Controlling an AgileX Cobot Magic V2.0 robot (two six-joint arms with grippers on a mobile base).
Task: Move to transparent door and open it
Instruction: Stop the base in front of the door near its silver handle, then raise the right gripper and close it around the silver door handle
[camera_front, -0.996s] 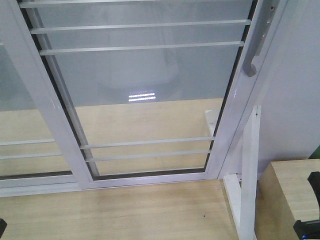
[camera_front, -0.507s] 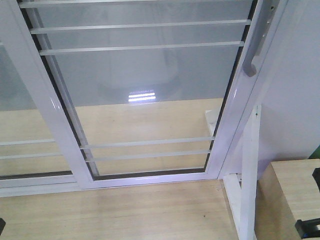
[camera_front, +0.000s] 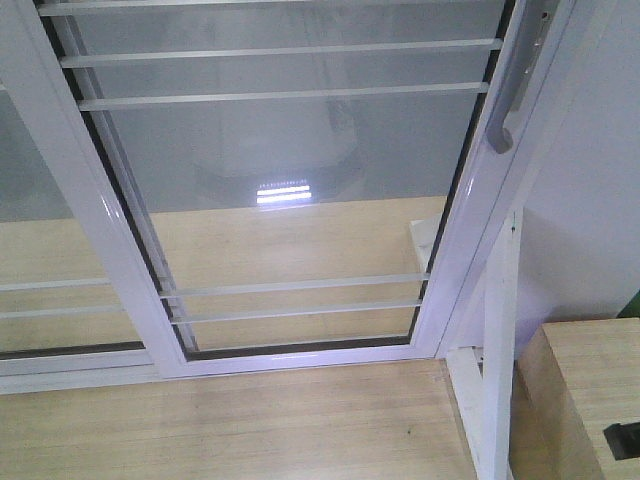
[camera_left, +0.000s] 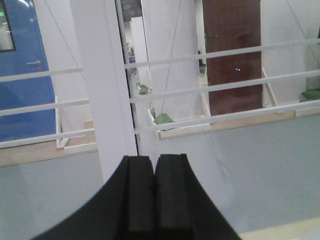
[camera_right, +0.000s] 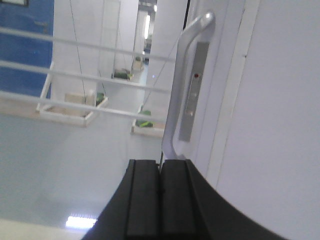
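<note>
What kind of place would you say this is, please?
Probably an indoor lab or test hall: a white-framed transparent door with grey handle, wood-look floor, and a blue door beyond the glass.

Pale wood floor (camera_front: 250, 430), wooden surface (camera_front: 580, 370) at right, blue door (camera_left: 25, 85) beyond.

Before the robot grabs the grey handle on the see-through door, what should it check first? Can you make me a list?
1. Handle found: ok. The grey handle of the transparent door shows just ahead of the right gripper.
2. Right gripper ready to grab: not ok. Its fingers are pressed shut, so it probably has to open first.
3. Handle held: not ok. Nothing is between the fingers.
4. Distance to the handle: cannot tell from these views.
5. Left gripper out of the way: cannot tell. It is shut and faces a white upright.
</note>
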